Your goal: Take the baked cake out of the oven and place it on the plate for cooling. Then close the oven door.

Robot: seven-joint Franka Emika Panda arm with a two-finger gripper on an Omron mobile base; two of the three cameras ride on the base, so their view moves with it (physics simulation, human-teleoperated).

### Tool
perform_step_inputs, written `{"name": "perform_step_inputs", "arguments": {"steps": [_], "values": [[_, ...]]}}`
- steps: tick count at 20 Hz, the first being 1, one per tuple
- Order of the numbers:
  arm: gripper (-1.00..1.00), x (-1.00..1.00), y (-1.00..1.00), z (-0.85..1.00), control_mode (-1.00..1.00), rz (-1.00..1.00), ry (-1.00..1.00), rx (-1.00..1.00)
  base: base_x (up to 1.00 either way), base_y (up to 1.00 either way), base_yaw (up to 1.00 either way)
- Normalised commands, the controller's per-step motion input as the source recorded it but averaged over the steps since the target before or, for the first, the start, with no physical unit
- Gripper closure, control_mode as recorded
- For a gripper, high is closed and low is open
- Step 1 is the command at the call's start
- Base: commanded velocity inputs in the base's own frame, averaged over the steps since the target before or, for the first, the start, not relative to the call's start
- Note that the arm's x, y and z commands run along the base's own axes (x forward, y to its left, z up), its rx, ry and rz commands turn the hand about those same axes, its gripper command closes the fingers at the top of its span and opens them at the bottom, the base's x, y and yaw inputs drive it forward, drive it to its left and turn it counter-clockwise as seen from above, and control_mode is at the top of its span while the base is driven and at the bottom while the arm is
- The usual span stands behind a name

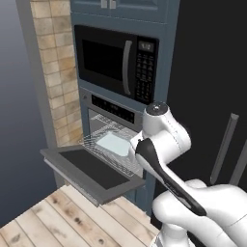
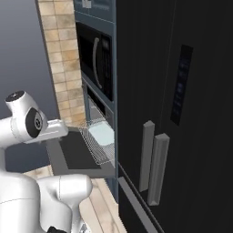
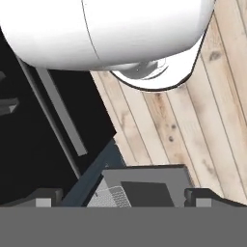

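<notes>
With the oven door [image 1: 91, 169] down and the pale tray [image 1: 113, 144] on the pulled-out rack [image 1: 108, 152], the gripper [image 3: 123, 197] hangs spread and empty; everything remains.

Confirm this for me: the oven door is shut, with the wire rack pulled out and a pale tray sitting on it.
Not quite. The oven door is dropped open, lying flat, as the left base view shows. The rest holds: the wire rack is pulled out over it with the pale tray on it.

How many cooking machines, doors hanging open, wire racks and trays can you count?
Cooking machines: 2, the microwave and the oven.
Open doors: 1, the oven door.
Wire racks pulled out: 1, the rack.
Trays: 1, the pale tray.
Total: 5
</notes>
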Motion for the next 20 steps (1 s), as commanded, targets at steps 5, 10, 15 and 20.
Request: {"name": "perform_step_inputs", "arguments": {"steps": [5, 10, 15, 20], "values": [[-1.0, 0.22, 0.0, -0.14, -1.0, 0.21, 0.0, -0.04, 0.0, 0.0, 0.0], [-1.0, 0.13, 0.13, -0.16, -1.0, -0.14, 0.04, 0.0, 0.0, 0.0, 0.0], [-1.0, 0.4, 0.23, -0.22, -1.0, -0.02, 0.08, -0.08, 0.0, 0.0, 0.0], [-1.0, 0.65, 0.1, -0.24, -1.0, 0.02, 0.11, -0.09, 0.0, 0.0, 0.0]]}}
